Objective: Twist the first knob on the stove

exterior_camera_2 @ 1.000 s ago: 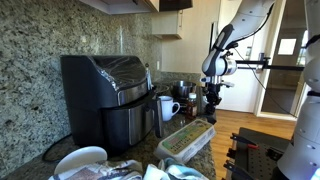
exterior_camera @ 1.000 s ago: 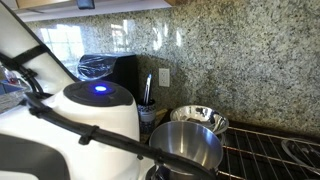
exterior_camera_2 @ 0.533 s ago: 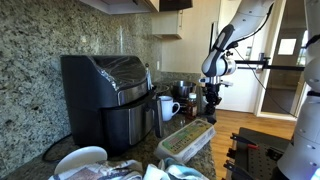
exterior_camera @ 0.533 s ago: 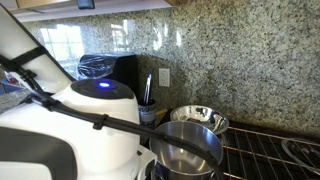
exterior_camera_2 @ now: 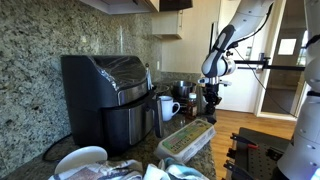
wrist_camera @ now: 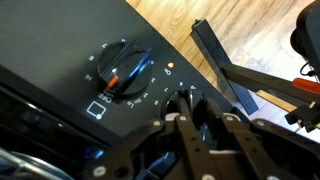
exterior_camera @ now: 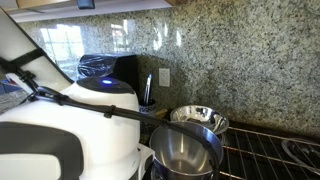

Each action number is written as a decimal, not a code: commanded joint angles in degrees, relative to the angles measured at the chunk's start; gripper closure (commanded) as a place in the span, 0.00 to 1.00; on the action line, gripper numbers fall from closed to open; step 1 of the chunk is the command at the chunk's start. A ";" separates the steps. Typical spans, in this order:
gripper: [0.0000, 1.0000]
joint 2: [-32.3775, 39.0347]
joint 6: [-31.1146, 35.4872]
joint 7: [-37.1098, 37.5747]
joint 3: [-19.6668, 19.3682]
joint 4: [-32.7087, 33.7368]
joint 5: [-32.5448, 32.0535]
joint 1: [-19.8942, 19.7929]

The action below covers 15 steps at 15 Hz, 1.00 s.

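In the wrist view the stove's black control panel [wrist_camera: 60, 60] fills the left. One knob [wrist_camera: 126, 74] with an orange pointer line stands free on it. My gripper [wrist_camera: 198, 104] is over the neighbouring knob [wrist_camera: 190, 96], its two fingers close on either side of the knob's dark handle. The rest of that knob is hidden under the fingers. In an exterior view the stove's shiny bar grates [exterior_camera: 272, 150] show at the lower right. In an exterior view the gripper [exterior_camera_2: 210, 98] points down at the far end of the counter.
A steel pot [exterior_camera: 186, 150] and a steel bowl [exterior_camera: 200, 120] sit on the stove's near end. A black air fryer [exterior_camera_2: 110, 90] and a white mug [exterior_camera_2: 168, 107] stand on the granite counter. My white arm blocks the lower left. Wooden floor [wrist_camera: 200, 15] lies beyond the panel.
In an exterior view my white arm link has swung further to the right and higher in the picture. The gripper's place at the stove front looks unchanged.
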 commanded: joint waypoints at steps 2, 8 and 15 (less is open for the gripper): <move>0.93 5.54 -0.18 -0.32 1.63 -1.85 -0.83 2.84; 0.93 5.59 -0.63 -0.57 1.29 -1.67 -3.65 3.26; 0.93 5.61 -1.90 0.07 1.07 -1.31 -5.03 3.68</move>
